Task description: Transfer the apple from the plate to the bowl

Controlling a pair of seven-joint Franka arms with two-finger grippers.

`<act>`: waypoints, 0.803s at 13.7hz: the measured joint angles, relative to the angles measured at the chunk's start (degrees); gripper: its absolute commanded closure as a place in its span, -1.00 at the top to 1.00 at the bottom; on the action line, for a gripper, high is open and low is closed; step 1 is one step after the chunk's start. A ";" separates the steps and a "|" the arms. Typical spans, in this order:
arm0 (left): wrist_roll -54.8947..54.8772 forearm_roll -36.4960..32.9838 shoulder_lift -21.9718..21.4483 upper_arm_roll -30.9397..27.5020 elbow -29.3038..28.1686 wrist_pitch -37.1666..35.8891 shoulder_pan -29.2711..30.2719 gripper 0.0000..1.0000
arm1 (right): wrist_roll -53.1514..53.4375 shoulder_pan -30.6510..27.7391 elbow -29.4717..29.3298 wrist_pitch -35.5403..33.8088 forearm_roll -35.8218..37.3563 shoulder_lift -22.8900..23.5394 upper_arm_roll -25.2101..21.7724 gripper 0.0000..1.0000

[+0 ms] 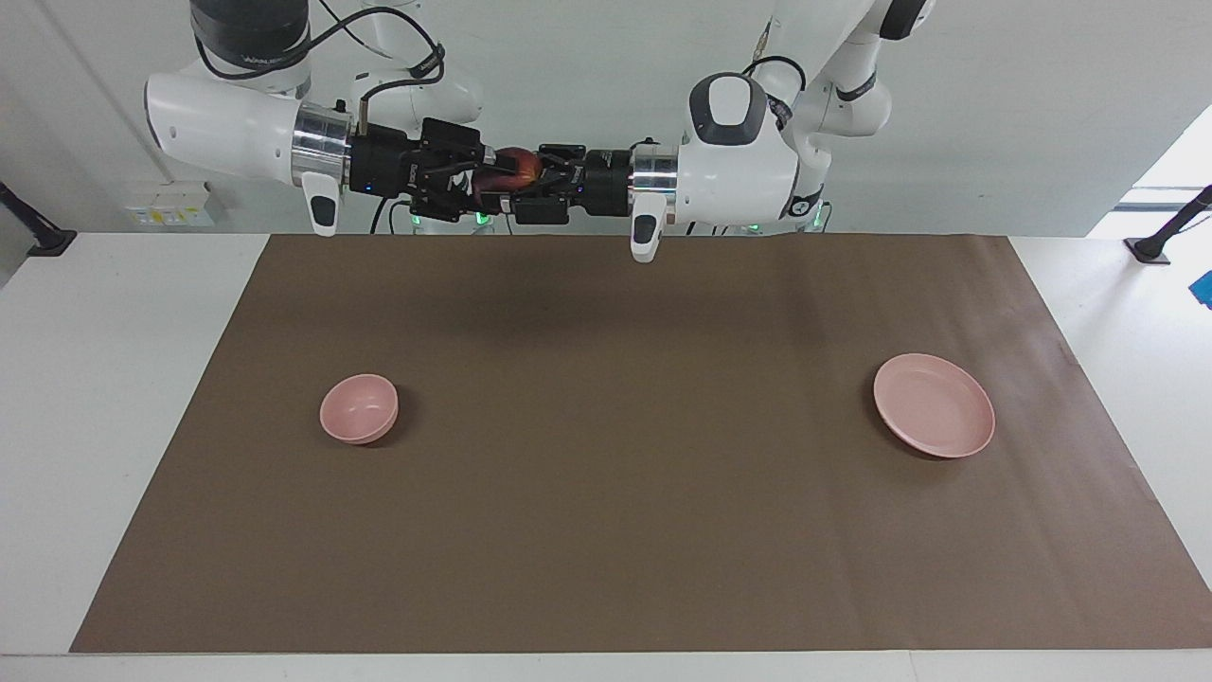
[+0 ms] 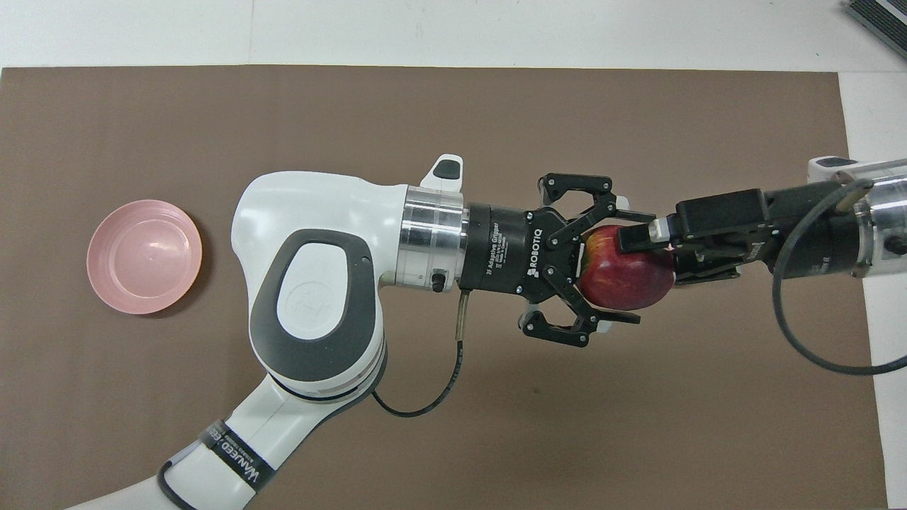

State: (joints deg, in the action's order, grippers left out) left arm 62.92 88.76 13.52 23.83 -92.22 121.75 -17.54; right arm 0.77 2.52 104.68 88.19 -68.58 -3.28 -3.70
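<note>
Overhead view shows us the apple (image 2: 623,276) aloft over the mat (image 2: 453,425), pinched by the right gripper (image 2: 638,244), whose lower finger hides beneath it. The left gripper (image 2: 631,267) jaws stand spread around it. Only the facing view shows the bowl (image 1: 359,408).

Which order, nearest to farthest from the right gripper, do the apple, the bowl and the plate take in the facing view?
1. apple: in the air, gripped by the right gripper.
2. bowl: on the brown mat, toward the right arm's end.
3. plate: on the mat, toward the left arm's end.
</note>
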 measured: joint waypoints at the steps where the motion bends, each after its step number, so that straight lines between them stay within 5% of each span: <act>1: -0.01 0.00 -0.11 -0.02 0.05 0.30 -0.03 1.00 | 0.15 0.02 0.00 0.00 0.00 0.00 0.04 -1.00; 8: 0.01 -0.99 -1.92 -0.58 -2.53 -0.78 2.30 1.00 | 0.29 0.09 -0.02 0.94 0.00 0.10 0.26 -1.00; 11: 0.01 -7.81 -3.16 -0.95 -4.06 -5.59 7.61 1.00 | 0.29 0.10 -0.02 0.60 0.00 0.10 0.31 -1.00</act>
State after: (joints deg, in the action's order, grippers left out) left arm 62.93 80.95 10.37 22.87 -96.29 116.16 -9.93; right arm 1.06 2.62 104.66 88.79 -68.58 -3.18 -3.38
